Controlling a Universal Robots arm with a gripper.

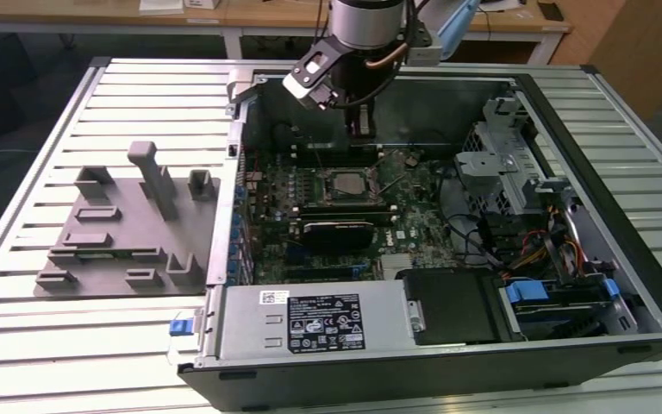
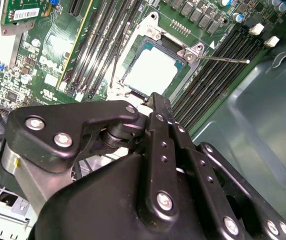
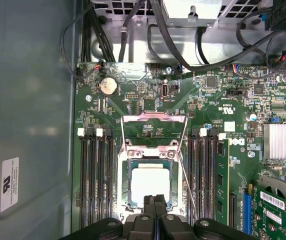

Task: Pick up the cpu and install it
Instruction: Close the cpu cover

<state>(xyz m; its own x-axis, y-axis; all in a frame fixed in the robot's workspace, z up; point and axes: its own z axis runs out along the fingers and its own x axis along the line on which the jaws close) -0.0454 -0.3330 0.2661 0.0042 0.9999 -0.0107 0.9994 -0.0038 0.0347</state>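
The cpu point(image 1: 348, 184) lies flat in the dark socket on the green motherboard, its silvery top bare in both wrist views point(image 2: 150, 70) point(image 3: 149, 182). The socket's metal load plate point(image 3: 153, 127) stands flipped up, and its thin lever point(image 2: 228, 59) sticks out to one side. My gripper point(image 1: 361, 131) hangs inside the open computer case, well above the board and beside the socket's edge. Its black fingers are pressed together with nothing between them, tips well above the cpu's rim point(image 3: 154, 200) point(image 2: 158, 97).
The open computer case point(image 1: 607, 112) lies on a slatted metal table. A grey plastic fixture point(image 1: 124, 224) with upright blocks stands at the exterior view's left. Memory slots point(image 3: 95, 175) flank the socket. A power supply point(image 1: 308, 323), drive cage point(image 1: 503, 155) and loose cables crowd the case.
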